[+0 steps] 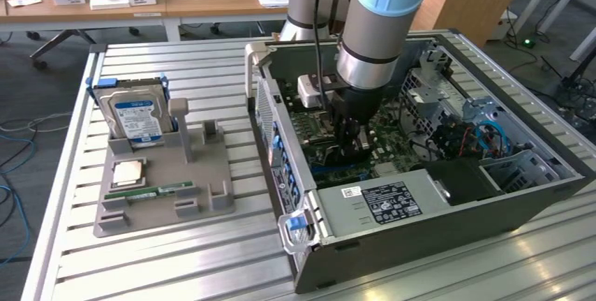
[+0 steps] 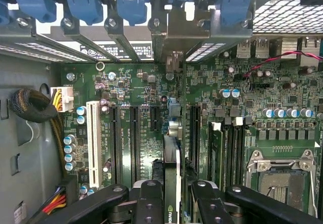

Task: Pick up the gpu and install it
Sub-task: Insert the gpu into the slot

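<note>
The black two-fingered tool (image 1: 349, 144) at the end of the silver and pale-blue arm (image 1: 377, 28) reaches down inside the open grey metal computer case (image 1: 419, 210), which lies on its side on the slatted aluminium worktop (image 1: 186, 259). In the wrist view the tool (image 2: 174, 204) holds the gpu (image 2: 171, 178), a thin dark expansion card seen edge-on with a pale metal bracket at its far end, clamped between the two black fingers (image 2: 149, 204) at a middling width. The card stands upright on its long edge over the green motherboard (image 2: 242, 113), lined up along the row of long black expansion slots (image 2: 133, 138) and sitting between them; whether its edge is already seated in a slot cannot be told. Its bracket end points toward the row of blue slot latches (image 2: 131, 2) at the case's rear wall. A white slot (image 2: 93, 135) lies further off to one side, and an empty silver processor socket (image 2: 282, 176) to the other.

Toward the exterior view's left, well apart from the case, a grey moulded parts holder (image 1: 158, 189) rests on the worktop. It carries a silver hard drive with a blue-white label (image 1: 138, 116) standing upright, a square processor chip (image 1: 128, 170) lying flat, and a slim green memory stick (image 1: 149, 192) just beside it.
</note>
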You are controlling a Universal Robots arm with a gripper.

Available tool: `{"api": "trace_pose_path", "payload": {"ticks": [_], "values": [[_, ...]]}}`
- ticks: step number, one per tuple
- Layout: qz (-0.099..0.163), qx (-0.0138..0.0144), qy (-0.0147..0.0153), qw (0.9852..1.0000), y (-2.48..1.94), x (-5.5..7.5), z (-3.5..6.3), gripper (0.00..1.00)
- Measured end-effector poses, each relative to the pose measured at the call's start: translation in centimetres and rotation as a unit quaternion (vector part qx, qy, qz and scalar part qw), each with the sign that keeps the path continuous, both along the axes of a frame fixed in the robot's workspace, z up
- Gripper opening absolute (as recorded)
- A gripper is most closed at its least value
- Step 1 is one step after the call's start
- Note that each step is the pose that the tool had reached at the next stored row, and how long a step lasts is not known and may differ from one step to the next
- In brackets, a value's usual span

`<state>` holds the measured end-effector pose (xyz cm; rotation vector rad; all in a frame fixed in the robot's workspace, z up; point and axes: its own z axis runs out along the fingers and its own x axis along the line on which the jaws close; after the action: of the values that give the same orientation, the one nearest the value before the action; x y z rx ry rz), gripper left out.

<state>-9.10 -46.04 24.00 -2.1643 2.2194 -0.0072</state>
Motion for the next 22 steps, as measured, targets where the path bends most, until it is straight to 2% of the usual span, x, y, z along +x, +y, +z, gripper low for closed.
{"api": "trace_pose_path", "payload": {"ticks": [22], "values": [[0.009,0.0000,-0.0004,1.0000,0.00,-0.19,-0.01,0.26]]}}
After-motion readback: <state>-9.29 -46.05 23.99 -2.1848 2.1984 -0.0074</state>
